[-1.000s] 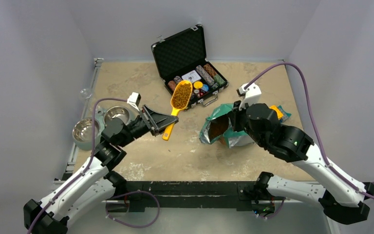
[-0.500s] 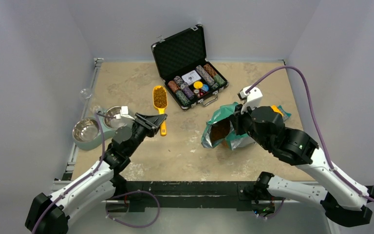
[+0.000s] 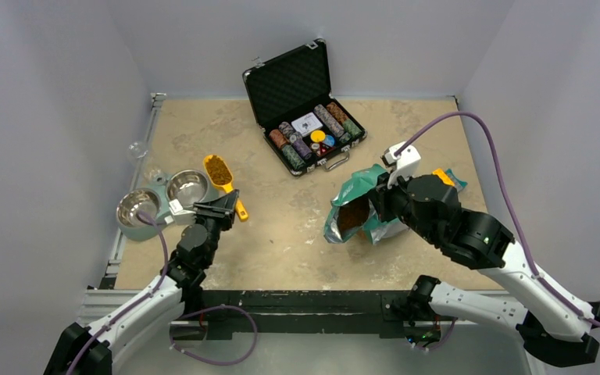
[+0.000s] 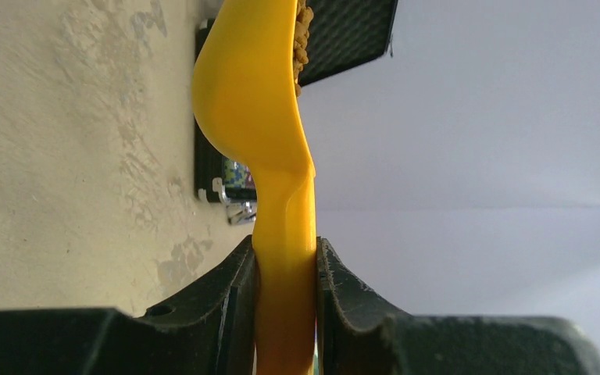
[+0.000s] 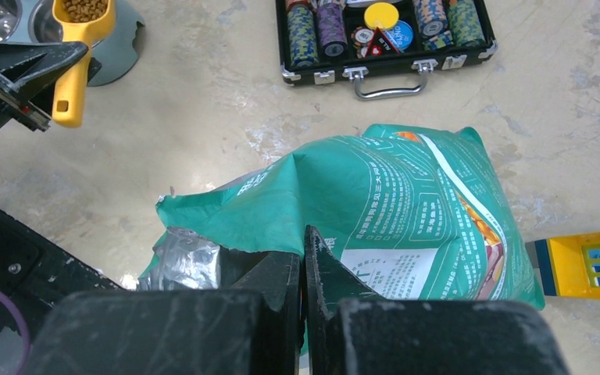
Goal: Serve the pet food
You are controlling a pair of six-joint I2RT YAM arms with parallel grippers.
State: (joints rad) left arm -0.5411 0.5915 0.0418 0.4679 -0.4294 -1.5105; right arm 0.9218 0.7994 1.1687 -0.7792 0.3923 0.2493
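Note:
My left gripper (image 3: 223,209) (image 4: 285,266) is shut on the handle of a yellow scoop (image 3: 220,173) (image 4: 258,117). The scoop is heaped with brown pet food (image 3: 219,169) (image 4: 305,31) and hangs just right of the twin steel bowls (image 3: 187,186) at the table's left. The right wrist view shows the scoop (image 5: 78,39) beside those bowls (image 5: 43,19). My right gripper (image 3: 379,205) (image 5: 303,258) is shut on the torn rim of the teal pouch (image 3: 359,211) (image 5: 375,195) and holds its mouth open. More kibble shows inside the pouch.
An open black case of poker chips (image 3: 305,117) (image 5: 383,31) stands at the back centre. A yellow and blue object (image 3: 443,178) (image 5: 586,262) lies behind the pouch at the right. A small clear glass item (image 3: 135,148) sits off the table's left edge.
My left arm has swung the loaded scoop leftward, from in front of the chip case to beside the bowls. My right gripper stays closed on the pouch, barely shifted.

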